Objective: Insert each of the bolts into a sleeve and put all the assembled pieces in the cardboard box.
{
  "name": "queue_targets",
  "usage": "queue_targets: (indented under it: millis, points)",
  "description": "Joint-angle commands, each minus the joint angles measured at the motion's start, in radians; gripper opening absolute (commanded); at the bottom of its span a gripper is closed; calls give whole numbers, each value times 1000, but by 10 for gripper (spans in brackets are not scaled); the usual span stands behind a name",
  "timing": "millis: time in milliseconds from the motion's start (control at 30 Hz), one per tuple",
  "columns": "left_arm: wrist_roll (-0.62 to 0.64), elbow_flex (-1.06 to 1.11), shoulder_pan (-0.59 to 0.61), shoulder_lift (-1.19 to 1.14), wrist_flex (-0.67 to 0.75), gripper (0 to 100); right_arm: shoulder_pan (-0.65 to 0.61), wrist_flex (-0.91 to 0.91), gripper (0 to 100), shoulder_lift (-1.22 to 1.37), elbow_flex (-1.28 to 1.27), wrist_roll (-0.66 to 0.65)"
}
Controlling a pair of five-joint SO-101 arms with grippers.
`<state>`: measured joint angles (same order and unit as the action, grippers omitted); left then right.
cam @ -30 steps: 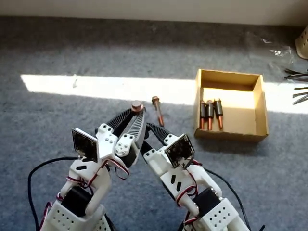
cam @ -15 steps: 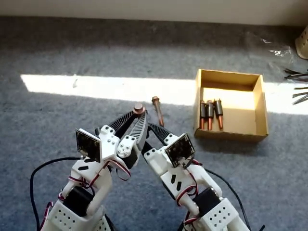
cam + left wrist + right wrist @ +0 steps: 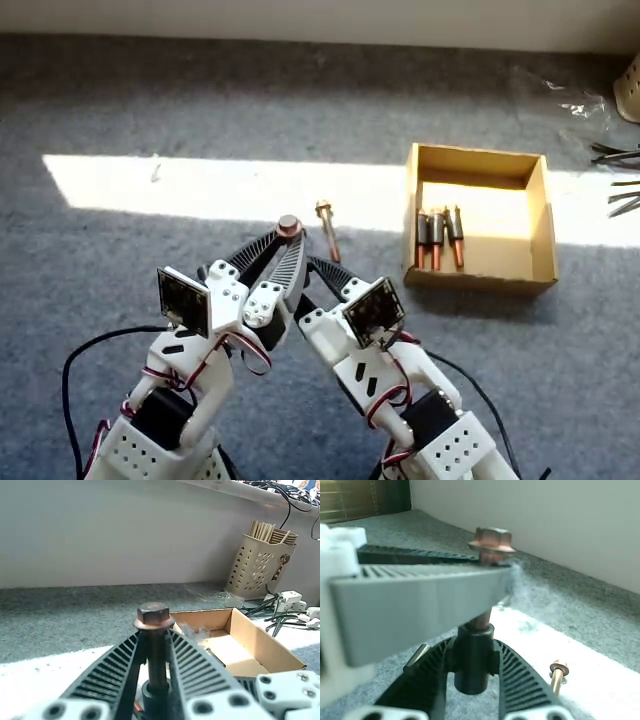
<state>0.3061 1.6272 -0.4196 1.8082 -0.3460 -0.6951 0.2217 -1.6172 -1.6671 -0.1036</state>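
My left gripper point(image 3: 287, 234) is shut on a copper bolt point(image 3: 288, 224) and holds it upright just under its hex head point(image 3: 153, 616). The bolt's shaft runs down into a black sleeve point(image 3: 472, 661), and my right gripper point(image 3: 472, 655) is shut on that sleeve from below. Both grippers meet at the middle of the carpet, left of the cardboard box point(image 3: 478, 158). Three assembled pieces point(image 3: 437, 235) lie side by side in the box. A loose bolt point(image 3: 327, 230) lies on the carpet just right of the held bolt.
The sunlit band of grey carpet point(image 3: 180, 185) runs across the middle. Cables and tools point(image 3: 615, 175) lie at the far right, past the box. A perforated beige holder point(image 3: 258, 560) stands by the wall. A small metal piece point(image 3: 416, 658) lies on the carpet under the grippers.
The left gripper with its bolt has shifted slightly right and toward the arms, then held still. The right arm has not moved.
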Motion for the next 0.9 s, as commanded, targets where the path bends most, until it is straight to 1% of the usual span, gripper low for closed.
queue_targets:
  millis: [0, 167, 267, 400, 500, 867]
  points:
    - [8, -8, 22, 8, -6, 8, 13, -27, 5, -16, 10, -8]
    - [9, -8, 22, 8, -6, 8, 59, -27, 5, -16, 10, -2]
    - [9, -8, 22, 8, -6, 8, 56, -27, 5, -16, 8, 2]
    - [11, -7, 21, 8, -6, 8, 59, -27, 5, -16, 10, 77]
    - [11, -7, 21, 8, -6, 8, 59, -27, 5, -16, 10, 48]
    - [9, 27, 18, 8, -2, 8, 58, -27, 5, -16, 10, 48]
